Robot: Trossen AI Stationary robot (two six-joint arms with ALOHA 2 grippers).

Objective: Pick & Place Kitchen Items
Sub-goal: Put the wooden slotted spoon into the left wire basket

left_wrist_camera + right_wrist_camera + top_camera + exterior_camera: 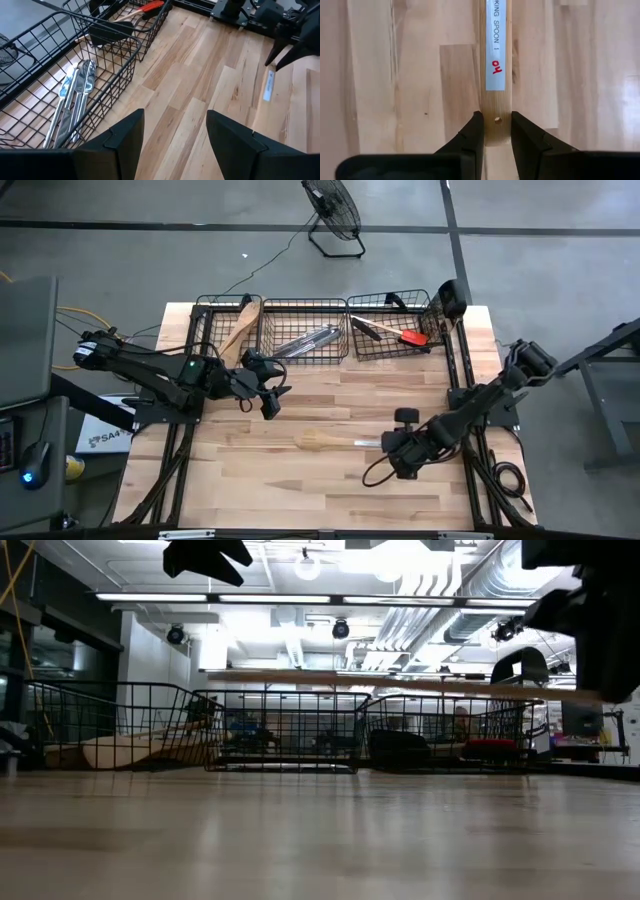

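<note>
Right gripper [496, 131] has its jaws clenched on the handle end of a wooden spoon [325, 443], holding it level just above the bench [300, 500] middle. Left gripper [268, 388] hovers near the baskets [305, 330], jaws released and empty. Other utensils lie in the baskets.

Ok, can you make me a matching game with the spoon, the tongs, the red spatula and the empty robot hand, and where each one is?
Things:
1. wooden spoon
2. silver tongs
3. red-headed spatula
4. left gripper

Places or states:
A. lying in the middle wire basket
B. jaws open, holding nothing, near the baskets
C. handle end pinched by the right gripper, held above the table
D. lying in the right-hand wire basket

Pairs: 1-C, 2-A, 3-D, 4-B
</note>
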